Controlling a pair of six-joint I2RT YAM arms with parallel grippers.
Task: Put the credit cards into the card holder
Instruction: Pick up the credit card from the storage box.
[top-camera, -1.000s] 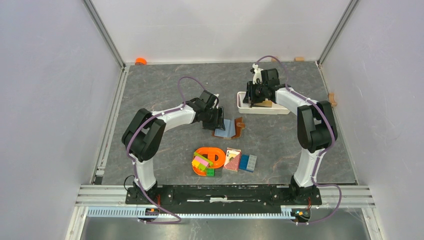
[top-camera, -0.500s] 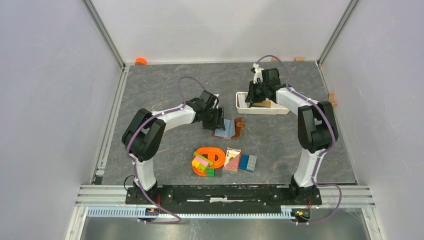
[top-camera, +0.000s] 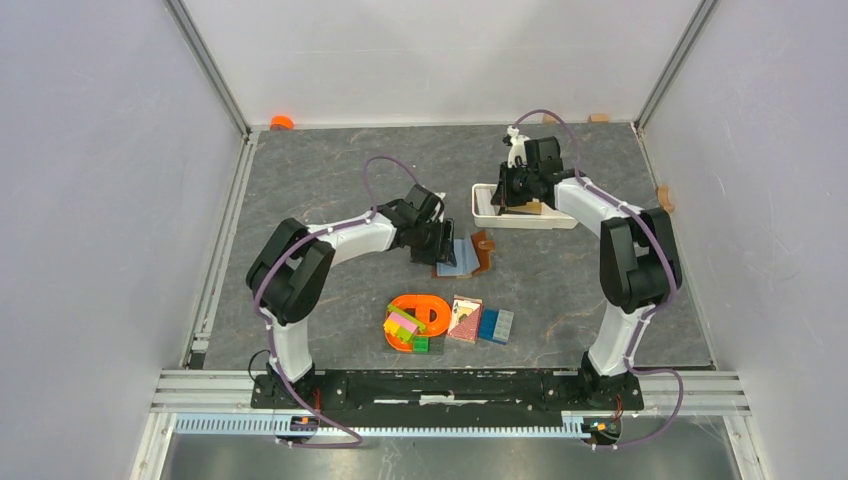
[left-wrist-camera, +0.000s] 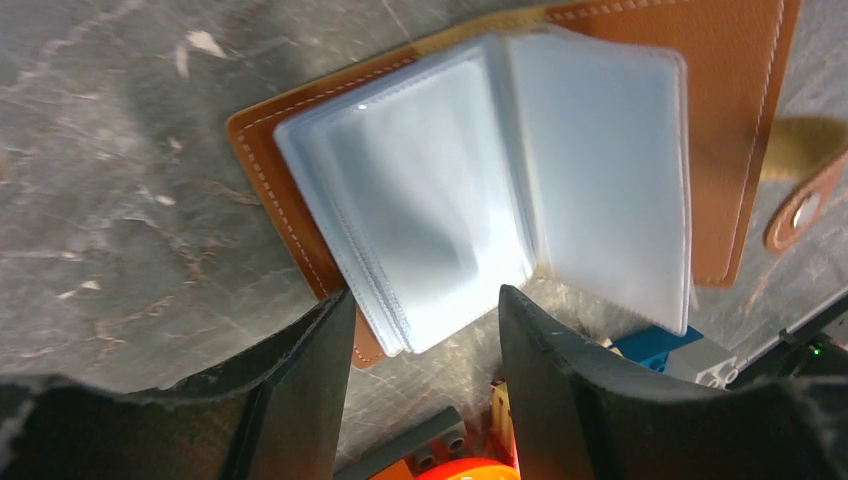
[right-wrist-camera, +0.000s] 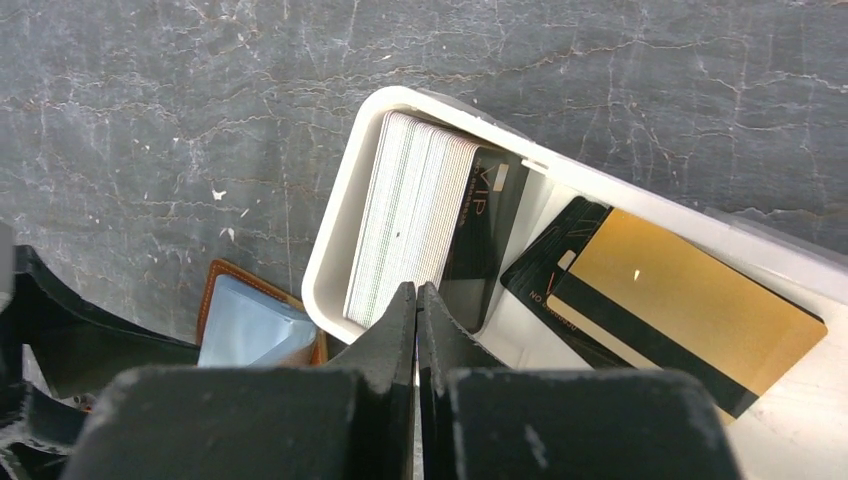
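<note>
The big grey table (top-camera: 330, 180) holds everything. The left arm (top-camera: 330, 240) reaches in from the left and the right arm (top-camera: 620, 230) reaches to the far right side. Near the far right sits a white tray (right-wrist-camera: 335, 235), and the cards (right-wrist-camera: 410, 225) stand packed in a row at its left end, with a gold card (right-wrist-camera: 690, 305) and a black one lying flat beside them. The wallet (left-wrist-camera: 620, 150) lies open in the middle of the table, to the left of the tray and a bit nearer, with its clear plastic pockets (left-wrist-camera: 430, 220) fanned out like pages. Its long side runs left to right, and its little strap (left-wrist-camera: 805, 205) sticks out on the right. The left gripper (left-wrist-camera: 425, 330) sits at the near edge of the pockets with its fingers apart, steadying the wallet between them. The right gripper (right-wrist-camera: 417, 330) sits right over the row of cards, and its fingers are pressed tight together. I cannot tell if a thin card is pinched between them, because no card shows in the crack. So the right arm is the one nearer the cards, and the left arm is the one nearer the wallet. To go in, a card would have to travel left and nearer from the tray, and it looks like no card has gone into the pockets yet
</note>
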